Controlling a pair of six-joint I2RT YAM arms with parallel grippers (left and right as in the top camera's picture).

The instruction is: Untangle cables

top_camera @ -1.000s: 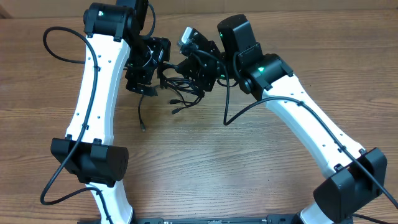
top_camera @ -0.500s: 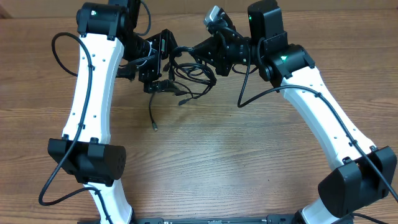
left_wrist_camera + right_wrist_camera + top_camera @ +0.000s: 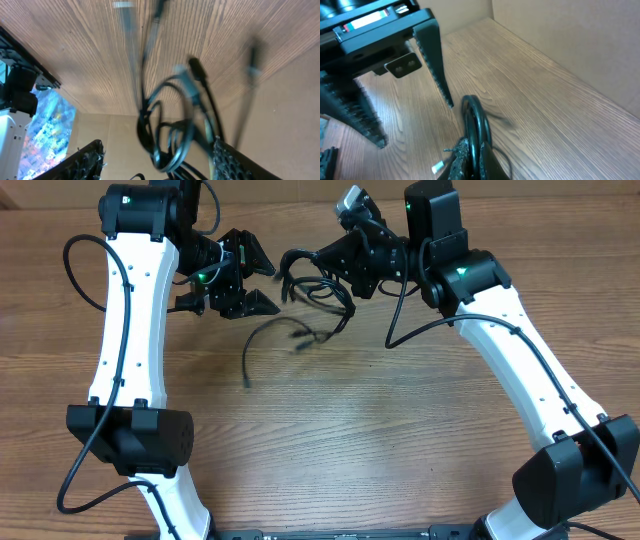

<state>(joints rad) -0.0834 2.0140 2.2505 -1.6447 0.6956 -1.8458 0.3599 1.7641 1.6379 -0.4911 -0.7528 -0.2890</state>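
The cables [image 3: 318, 292] hang as a loose black knot of loops from my right gripper [image 3: 312, 262], which is shut on them. One tail [image 3: 250, 355] trails down toward the table. In the right wrist view a cord loop [image 3: 472, 112] rises from the shut right gripper [image 3: 474, 145]. My left gripper [image 3: 268, 288] stands open just left of the knot, apart from it. In the blurred left wrist view the cables [image 3: 172, 130] dangle in front of the open left gripper [image 3: 157, 146], with nothing pinched between the fingers [image 3: 87, 160].
The wooden table [image 3: 400, 440] spreads below both arms. A cardboard wall [image 3: 570, 40] stands behind the table's far edge. Thicker black wires [image 3: 80, 260] run along the white arms. The left gripper's toothed fingers [image 3: 432, 55] show in the right wrist view.
My left gripper has risen a little, and its jaws have narrowed a little. The cables swing from the right gripper, which has moved to the right and risen a little.
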